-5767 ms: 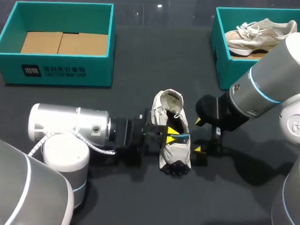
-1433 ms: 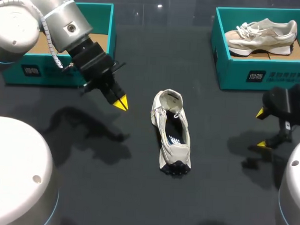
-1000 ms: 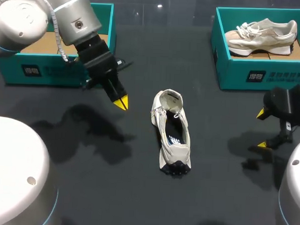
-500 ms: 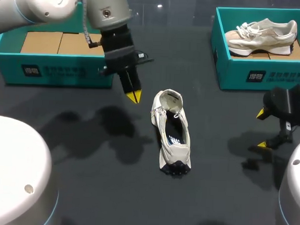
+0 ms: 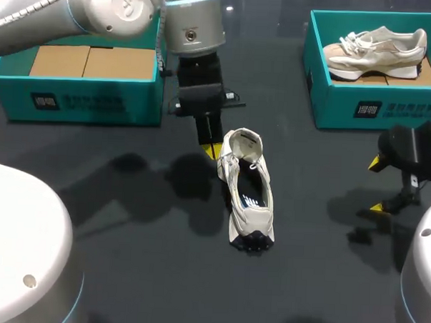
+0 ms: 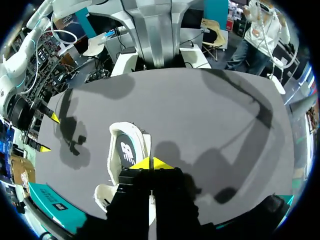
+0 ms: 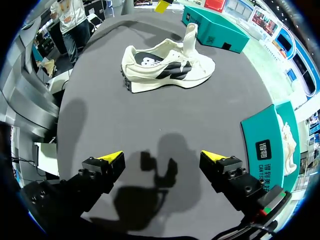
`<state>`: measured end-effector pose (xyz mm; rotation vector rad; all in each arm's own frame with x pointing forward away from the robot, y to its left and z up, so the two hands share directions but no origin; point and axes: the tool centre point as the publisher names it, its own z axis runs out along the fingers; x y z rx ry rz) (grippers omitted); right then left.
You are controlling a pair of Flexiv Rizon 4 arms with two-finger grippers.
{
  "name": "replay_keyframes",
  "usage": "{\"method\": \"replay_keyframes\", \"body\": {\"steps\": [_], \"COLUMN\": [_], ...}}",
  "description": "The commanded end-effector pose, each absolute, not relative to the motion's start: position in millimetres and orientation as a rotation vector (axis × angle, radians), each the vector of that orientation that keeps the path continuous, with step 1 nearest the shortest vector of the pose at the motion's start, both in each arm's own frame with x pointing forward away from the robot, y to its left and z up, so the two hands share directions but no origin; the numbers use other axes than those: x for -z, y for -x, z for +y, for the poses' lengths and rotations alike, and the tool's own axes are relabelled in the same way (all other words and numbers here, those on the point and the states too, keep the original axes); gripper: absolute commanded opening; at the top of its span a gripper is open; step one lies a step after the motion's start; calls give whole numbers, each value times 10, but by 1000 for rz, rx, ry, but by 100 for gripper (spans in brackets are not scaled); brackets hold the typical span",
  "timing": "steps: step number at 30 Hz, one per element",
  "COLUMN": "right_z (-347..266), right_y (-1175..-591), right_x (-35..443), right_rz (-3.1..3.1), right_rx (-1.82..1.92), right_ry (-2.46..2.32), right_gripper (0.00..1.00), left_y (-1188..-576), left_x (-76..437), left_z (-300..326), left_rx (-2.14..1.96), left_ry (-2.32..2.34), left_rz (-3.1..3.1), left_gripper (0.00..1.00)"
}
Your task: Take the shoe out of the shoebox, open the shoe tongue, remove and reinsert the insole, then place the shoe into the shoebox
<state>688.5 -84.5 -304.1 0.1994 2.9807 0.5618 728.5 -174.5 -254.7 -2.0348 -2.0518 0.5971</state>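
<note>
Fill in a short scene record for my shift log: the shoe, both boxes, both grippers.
shoe: white, lying on the table between the two boxes, opening up
insole: dark, showing inside the shoe
left gripper: shut, empty, tips close beside the shoe's box-side end; contact cannot be told
right gripper: open, empty, well off to the shoe's right
left shoebox: teal, no shoe in it, cardboard floor showing
right shoebox: teal, holds a second shoe
</note>
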Motion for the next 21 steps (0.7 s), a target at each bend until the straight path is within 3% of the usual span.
{"method": "replay_keyframes", "body": {"steps": [1, 21], "right_z": [-848, -848], "right_y": [-6862, -6862], "right_x": [3036, 3036], "right_rz": [2978, 2978], "right_rx": [-558, -558], "right_ry": [-201, -201], "right_gripper": [100, 100], "left_y": [-7255, -7074], "left_x": [2496, 2921], "left_z": [-1789, -2144], "left_rx": [-512, -456], "left_ry": [2031, 2139], "left_rz": [-2020, -1947], "left_gripper": [0, 0]}}
